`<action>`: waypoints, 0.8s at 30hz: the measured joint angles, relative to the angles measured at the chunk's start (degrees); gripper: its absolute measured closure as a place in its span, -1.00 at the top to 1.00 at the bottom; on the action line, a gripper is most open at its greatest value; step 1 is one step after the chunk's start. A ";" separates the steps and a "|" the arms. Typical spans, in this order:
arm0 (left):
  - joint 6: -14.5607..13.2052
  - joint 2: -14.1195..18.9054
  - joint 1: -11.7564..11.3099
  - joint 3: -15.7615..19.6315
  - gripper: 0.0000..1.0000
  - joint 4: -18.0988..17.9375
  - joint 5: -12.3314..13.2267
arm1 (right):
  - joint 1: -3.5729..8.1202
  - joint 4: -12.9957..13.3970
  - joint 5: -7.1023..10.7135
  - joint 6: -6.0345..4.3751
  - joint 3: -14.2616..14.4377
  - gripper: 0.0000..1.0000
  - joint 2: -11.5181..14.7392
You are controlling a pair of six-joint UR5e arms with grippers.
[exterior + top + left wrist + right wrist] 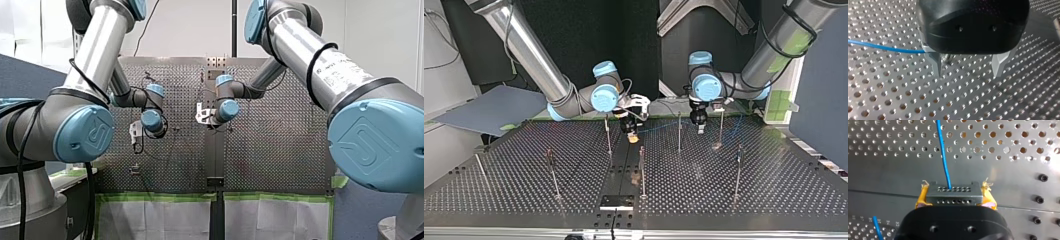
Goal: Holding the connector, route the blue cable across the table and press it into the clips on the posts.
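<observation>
My right gripper [954,198] is clenched on the grey connector [953,191], with 1 blue cable [944,157] running out ahead. My left gripper [968,69] hangs released over the worktop [898,100], the cable beside 1 finger.

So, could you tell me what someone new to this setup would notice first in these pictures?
The blue cable stands out, running from the grey connector clamped between my right gripper's yellow pads. My left gripper hangs open over the perforated table, the cable passing beside one finger. Thin posts stand across the table in the top view.
</observation>
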State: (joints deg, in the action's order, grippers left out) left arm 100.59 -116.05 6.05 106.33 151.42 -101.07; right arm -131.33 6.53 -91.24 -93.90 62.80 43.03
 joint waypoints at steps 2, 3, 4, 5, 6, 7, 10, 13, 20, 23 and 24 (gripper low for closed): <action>0.08 1.00 0.39 1.00 0.98 0.82 -0.07 | -0.03 -0.06 0.00 -0.01 0.00 -1.00 0.00; 0.13 1.49 0.55 1.48 0.98 1.07 -0.05 | -0.06 -0.15 0.00 0.01 0.00 -1.00 0.00; 0.19 1.98 0.71 1.98 0.98 1.27 -0.03 | -0.08 -0.23 0.00 0.03 0.00 -1.00 0.00; 0.24 2.44 0.87 2.44 0.98 1.42 0.00 | -0.08 -0.29 0.01 0.05 0.00 -1.00 0.00; 0.28 3.06 1.08 3.04 0.98 1.55 0.02 | -0.09 -0.35 0.01 0.07 0.00 -1.00 0.01; 0.29 3.51 1.22 3.50 0.98 1.61 0.04 | -0.09 -0.39 0.02 0.08 0.01 -1.00 0.01; 0.33 5.06 1.68 5.05 0.98 1.67 0.04 | -0.16 -0.68 0.06 0.10 0.01 -1.00 0.01; 0.40 6.63 2.07 6.51 0.98 1.68 0.07 | -0.25 -1.32 0.05 0.14 0.01 -1.00 0.02; 0.26 10.41 3.55 8.20 0.98 2.59 0.12 | -0.42 -2.27 -0.05 0.27 0.00 -1.00 0.04; 0.20 11.84 4.37 9.30 0.98 2.64 0.17 | -0.44 -2.85 -0.14 0.36 0.01 -1.00 0.07; 0.20 12.22 4.61 9.66 0.98 2.62 0.18 | -0.44 -3.08 -0.20 0.41 0.01 -1.00 0.08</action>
State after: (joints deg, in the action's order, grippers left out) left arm 100.80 -103.83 10.66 115.99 154.03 -100.88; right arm -131.78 3.45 -91.44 -93.49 62.82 43.11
